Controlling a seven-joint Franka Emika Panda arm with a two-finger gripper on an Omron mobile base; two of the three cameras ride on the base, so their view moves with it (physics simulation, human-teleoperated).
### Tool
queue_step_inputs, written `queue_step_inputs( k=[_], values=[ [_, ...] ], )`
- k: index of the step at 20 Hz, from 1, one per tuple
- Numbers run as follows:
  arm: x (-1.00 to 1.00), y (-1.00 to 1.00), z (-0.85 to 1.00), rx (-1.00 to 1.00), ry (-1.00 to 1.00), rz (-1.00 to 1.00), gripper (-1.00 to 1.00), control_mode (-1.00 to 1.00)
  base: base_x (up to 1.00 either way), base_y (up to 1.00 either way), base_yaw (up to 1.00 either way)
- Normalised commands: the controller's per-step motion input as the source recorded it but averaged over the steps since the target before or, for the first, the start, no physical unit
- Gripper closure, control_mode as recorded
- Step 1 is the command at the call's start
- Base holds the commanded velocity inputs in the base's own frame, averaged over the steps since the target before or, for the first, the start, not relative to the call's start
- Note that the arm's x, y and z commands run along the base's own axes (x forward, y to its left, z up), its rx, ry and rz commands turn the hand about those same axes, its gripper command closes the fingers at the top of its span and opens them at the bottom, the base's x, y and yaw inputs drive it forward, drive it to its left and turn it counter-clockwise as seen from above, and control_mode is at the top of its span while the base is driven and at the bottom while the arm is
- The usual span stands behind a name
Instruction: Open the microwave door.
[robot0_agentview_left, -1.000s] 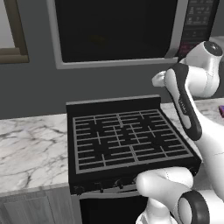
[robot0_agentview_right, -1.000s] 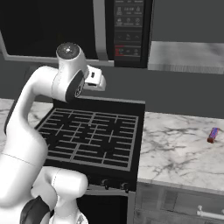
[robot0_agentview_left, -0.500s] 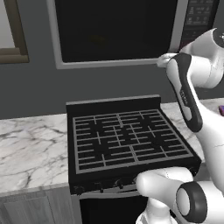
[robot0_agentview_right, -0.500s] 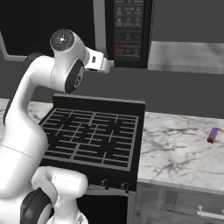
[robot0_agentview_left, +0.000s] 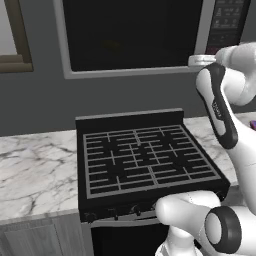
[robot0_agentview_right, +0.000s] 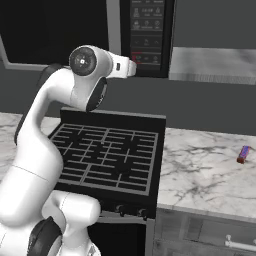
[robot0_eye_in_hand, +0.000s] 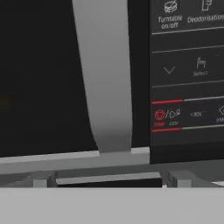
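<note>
You have the pincer (robot0_agentview_right: 133, 65) raised at the lower corner of the microwave, close to the face; whether its fingers are apart or together cannot be told here. Directly ahead of it, in the hand view, stands the vertical grey handle (robot0_eye_in_hand: 107, 78), with the microwave door (robot0_agentview_left: 130, 35) spreading to its left and the keypad panel (robot0_eye_in_hand: 188, 74) to its right. Below and behind the pincer lies the stove (robot0_agentview_left: 145, 157), flanked by the marble table (robot0_agentview_right: 210, 175).

Glossy white rounded arm (robot0_agentview_right: 45, 145), dark joint caps, black elbow band with small lettering.
</note>
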Motion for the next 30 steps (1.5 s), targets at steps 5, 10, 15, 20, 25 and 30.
queue_step_inputs(
  k=[5, 10, 15, 20, 25, 30],
  values=[
    [0.26, -0.03, 0.34, 0.01, -0.14, 0.0, -1.0, -1.0, 0.0, 0.0, 0.0],
    [0.29, 0.0, 0.47, 0.01, 0.0, 0.0, -1.0, -1.0, 0.0, 0.0, 0.0],
    [0.49, -0.04, 0.22, 0.0, 0.06, 0.0, -1.0, -1.0, 0.0, 0.0, 0.0],
    [0.63, -0.2, 0.0, 0.0, 0.04, 0.02, -1.0, -1.0, 0.0, 0.0, 0.0],
    [0.71, -0.27, -0.04, 0.0, 0.0, 0.05, -1.0, -1.0, 0.0, 0.0, 0.0],
    [0.78, -0.09, -0.31, 0.0, -0.08, 0.05, 1.0, -1.0, 0.0, 0.0, 0.0]
  ],
)
